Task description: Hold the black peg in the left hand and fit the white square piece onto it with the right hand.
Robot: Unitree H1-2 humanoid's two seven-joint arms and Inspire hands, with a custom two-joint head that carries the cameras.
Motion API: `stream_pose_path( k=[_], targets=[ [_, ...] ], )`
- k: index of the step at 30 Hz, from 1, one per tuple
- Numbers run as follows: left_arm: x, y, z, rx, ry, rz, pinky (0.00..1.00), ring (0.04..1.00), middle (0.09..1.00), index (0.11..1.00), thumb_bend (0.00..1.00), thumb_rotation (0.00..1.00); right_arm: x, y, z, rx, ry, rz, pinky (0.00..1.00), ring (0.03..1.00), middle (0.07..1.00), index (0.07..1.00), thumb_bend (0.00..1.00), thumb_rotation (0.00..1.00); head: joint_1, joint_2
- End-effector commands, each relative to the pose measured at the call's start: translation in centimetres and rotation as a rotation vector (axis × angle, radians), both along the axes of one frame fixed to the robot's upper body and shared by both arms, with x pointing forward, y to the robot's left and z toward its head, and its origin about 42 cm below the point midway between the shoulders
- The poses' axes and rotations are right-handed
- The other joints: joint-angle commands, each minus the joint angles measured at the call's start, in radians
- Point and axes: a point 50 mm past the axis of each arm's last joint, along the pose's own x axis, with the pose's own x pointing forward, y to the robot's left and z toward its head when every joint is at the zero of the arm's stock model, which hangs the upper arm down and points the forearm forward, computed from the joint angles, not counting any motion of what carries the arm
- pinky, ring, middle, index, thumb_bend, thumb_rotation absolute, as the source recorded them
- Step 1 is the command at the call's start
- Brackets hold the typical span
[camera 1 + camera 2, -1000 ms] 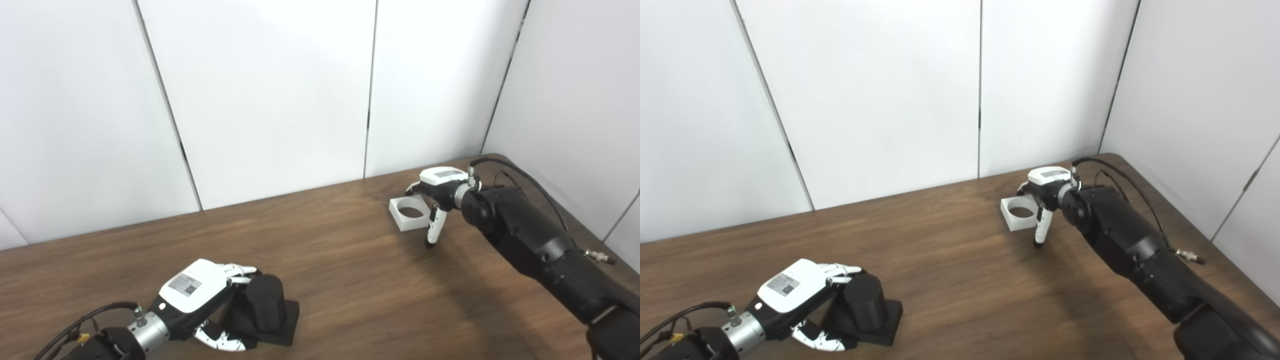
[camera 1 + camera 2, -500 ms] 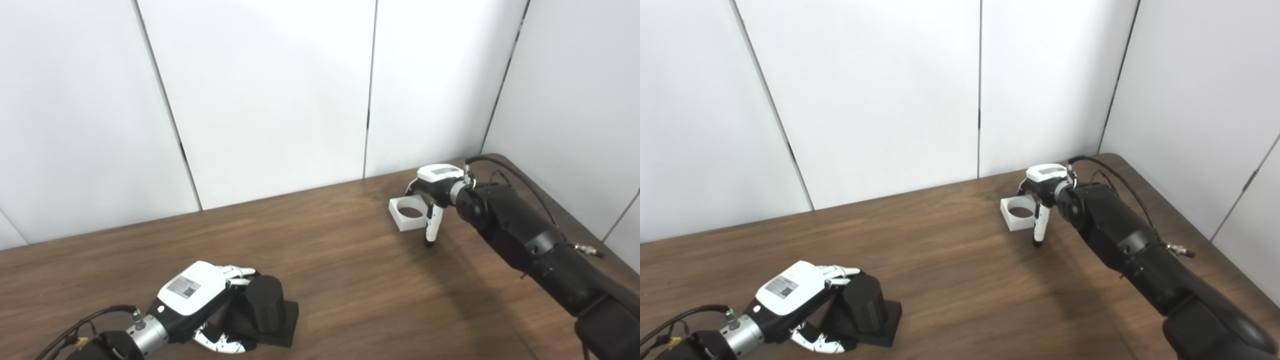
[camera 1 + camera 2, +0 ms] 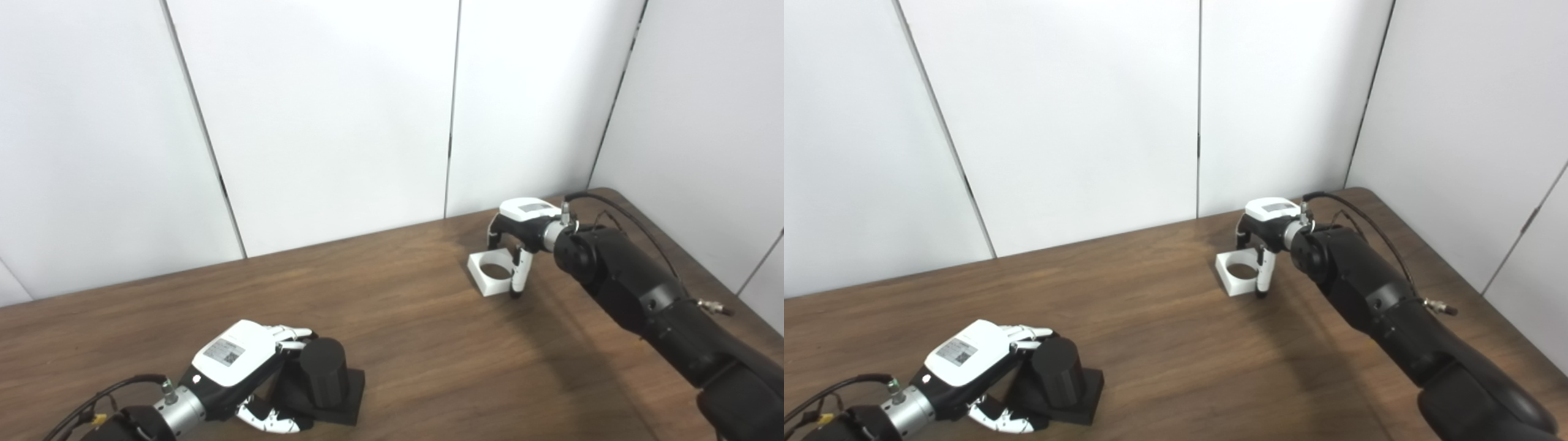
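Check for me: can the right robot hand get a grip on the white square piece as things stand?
Probably yes. The right robot hand is already at the white square piece, fingers straddling its near corner, and nothing else lies close.

Black peg [image 3: 323, 372], white square piece [image 3: 492, 275], brown wood-grain table [image 3: 429, 343].

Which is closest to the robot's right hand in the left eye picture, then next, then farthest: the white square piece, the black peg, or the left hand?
1. White square piece: right at the right hand, far right of the table.
2. Black peg: near left, standing on its base.
3. Left hand: wrapped around the peg's left side, slightly farther.
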Motion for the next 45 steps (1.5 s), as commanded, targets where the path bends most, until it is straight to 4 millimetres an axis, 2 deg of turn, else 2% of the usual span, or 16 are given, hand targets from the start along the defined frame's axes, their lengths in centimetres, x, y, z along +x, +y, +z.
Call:
stream_pose_path(
  k=[1, 7, 13, 17, 24, 29, 35, 45],
  targets=[
    [-3.0, 2.3, -5.0, 0.265, 0.134, -0.032, 0.70, 0.815, 0.862, 0.595, 0.94, 0.17, 0.4, 0.1, 2.1, 0.022, -0.086, 0.035, 0.85, 0.847, 0.752, 0.477, 0.52, 0.13, 0.010, 0.006],
    [-3.0, 1.7, -5.1, 0.281, 0.126, -0.027, 0.70, 0.821, 0.869, 0.593, 0.94, 0.18, -0.7, -0.1, 2.8, 0.070, -0.147, 0.071, 0.84, 0.841, 0.754, 0.477, 0.52, 0.13, 0.067, 0.028],
    [-2.8, 1.1, -5.0, 0.274, 0.106, -0.009, 0.72, 0.827, 0.865, 0.575, 0.93, 0.19, -2.2, 0.3, 4.6, 0.082, -0.216, 0.149, 0.84, 0.844, 0.756, 0.478, 0.52, 0.13, 0.143, 0.055],
    [-2.7, 0.5, -4.9, 0.273, 0.091, 0.038, 0.73, 0.862, 0.865, 0.574, 0.91, 0.18, -3.4, 1.7, 6.5, 0.107, -0.263, 0.243, 0.82, 0.839, 0.754, 0.478, 0.52, 0.13, 0.212, 0.079],
    [-2.5, -0.7, -4.7, 0.264, 0.073, 0.051, 0.72, 0.851, 0.857, 0.568, 0.88, 0.21, -5.3, 4.6, 9.0, 0.137, -0.321, 0.396, 0.78, 0.830, 0.764, 0.478, 0.52, 0.13, 0.323, 0.113],
    [-2.4, -1.5, -4.5, 0.271, 0.069, 0.054, 0.72, 0.857, 0.864, 0.572, 0.89, 0.22, -6.1, 7.1, 10.3, 0.145, -0.359, 0.501, 0.73, 0.818, 0.760, 0.478, 0.52, 0.13, 0.349, 0.123],
    [-2.3, -2.0, -4.3, 0.278, 0.070, 0.065, 0.71, 0.853, 0.864, 0.573, 0.91, 0.23, -7.1, 9.9, 11.3, 0.183, -0.373, 0.586, 0.72, 0.824, 0.764, 0.478, 0.52, 0.13, 0.358, 0.130],
    [-2.2, -2.4, -4.3, 0.282, 0.075, 0.062, 0.72, 0.861, 0.879, 0.573, 0.91, 0.24, -7.7, 13.3, 11.1, 0.248, -0.356, 0.663, 0.73, 0.817, 0.763, 0.478, 0.52, 0.14, 0.361, 0.130]
  ],
)
